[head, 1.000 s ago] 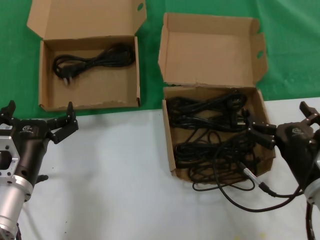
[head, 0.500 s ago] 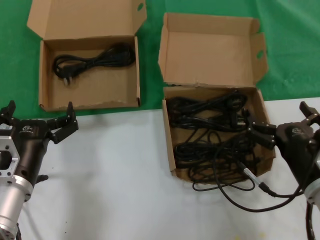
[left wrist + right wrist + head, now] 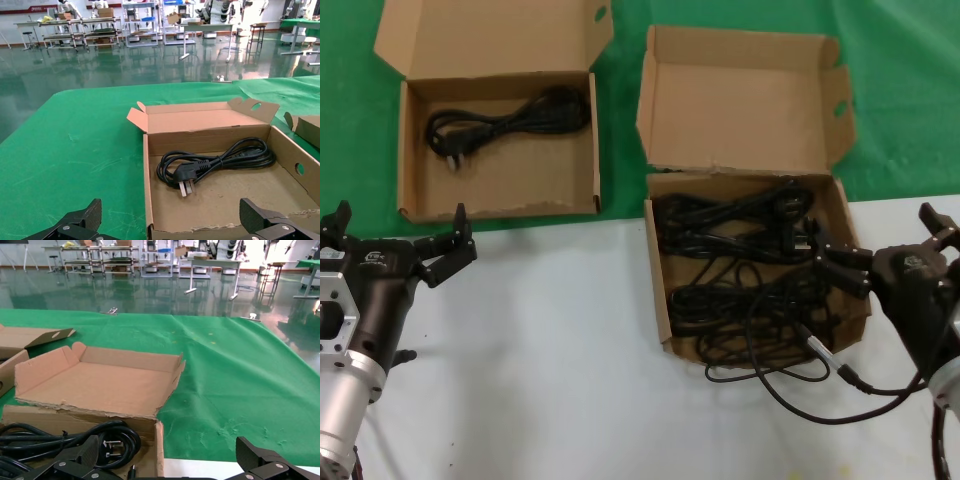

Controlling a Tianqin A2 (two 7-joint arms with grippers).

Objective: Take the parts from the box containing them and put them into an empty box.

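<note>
Holding still, the right gripper, fingers spread, hangs at the squarish brown cardboard box of tangled black power cords; next it must close on 1 bundle for the wider brown cardboard box, where the left gripper waits spread.

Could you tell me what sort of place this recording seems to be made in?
Probably a robotics lab or test hall: metal shelving racks, work tables on a glossy green floor, and a green-clothed table.

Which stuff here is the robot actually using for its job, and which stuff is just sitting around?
For the job:
- black power cords piled in the squarish brown cardboard box
- wider brown cardboard box, one black cord bundle in it
- right gripper, open, at the full box's edge
- left gripper, open, near the wider box

Just lying about:
- green cloth
- white tabletop
</note>
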